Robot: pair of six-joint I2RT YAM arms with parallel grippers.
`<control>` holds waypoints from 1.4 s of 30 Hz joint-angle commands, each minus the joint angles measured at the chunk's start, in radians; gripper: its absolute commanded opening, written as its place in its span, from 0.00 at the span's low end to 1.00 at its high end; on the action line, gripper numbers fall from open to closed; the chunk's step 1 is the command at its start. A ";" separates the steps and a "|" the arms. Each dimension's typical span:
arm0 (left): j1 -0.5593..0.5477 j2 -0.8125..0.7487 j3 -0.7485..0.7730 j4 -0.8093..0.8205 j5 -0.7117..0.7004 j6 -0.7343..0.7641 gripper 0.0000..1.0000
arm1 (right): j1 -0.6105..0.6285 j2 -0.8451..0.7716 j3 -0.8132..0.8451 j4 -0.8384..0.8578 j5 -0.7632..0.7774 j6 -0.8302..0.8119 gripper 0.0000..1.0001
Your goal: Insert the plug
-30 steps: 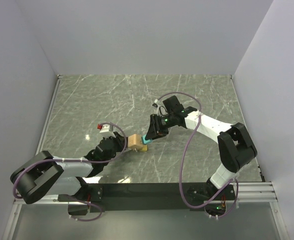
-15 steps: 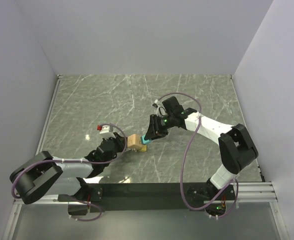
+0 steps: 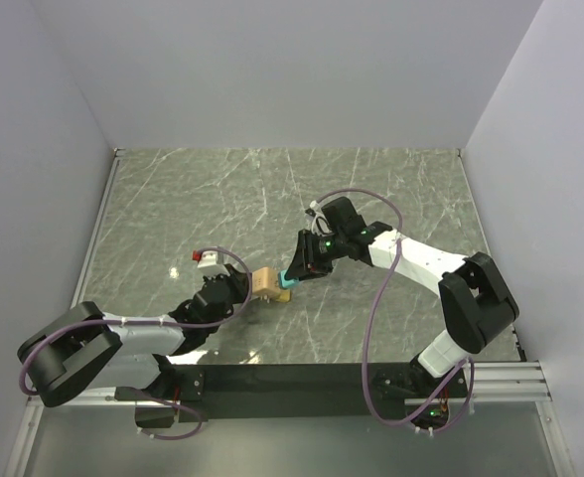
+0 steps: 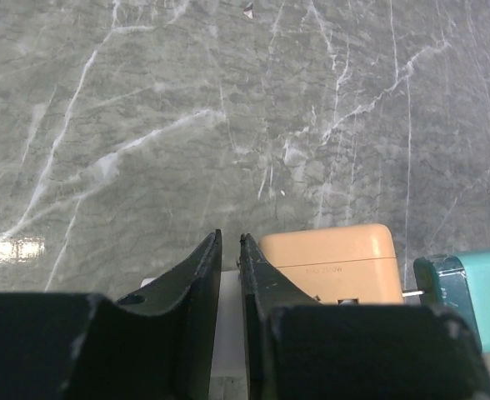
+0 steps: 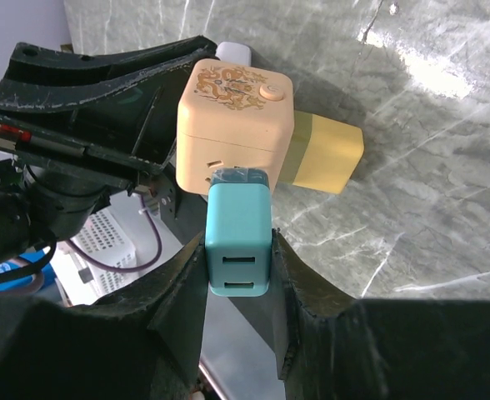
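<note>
Green marbled bench (image 3: 222,189), pale walls (image 3: 272,70). Right hand (image 5: 238,275) clamps teal plug (image 5: 238,221) against peach socket cube (image 5: 232,125); left hand (image 4: 230,243), fingers nearly together, just beside the cube.

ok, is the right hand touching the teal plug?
Touching. In the right wrist view the right hand clamps the teal plug on both sides, with no gap.
</note>
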 commanded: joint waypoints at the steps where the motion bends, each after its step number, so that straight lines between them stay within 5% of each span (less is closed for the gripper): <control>1: -0.028 -0.009 0.008 0.042 0.025 -0.015 0.21 | 0.022 -0.022 -0.009 0.097 0.011 0.032 0.00; 42: -0.123 0.015 0.017 0.075 -0.009 -0.032 0.18 | 0.091 0.027 -0.083 0.248 0.072 0.129 0.00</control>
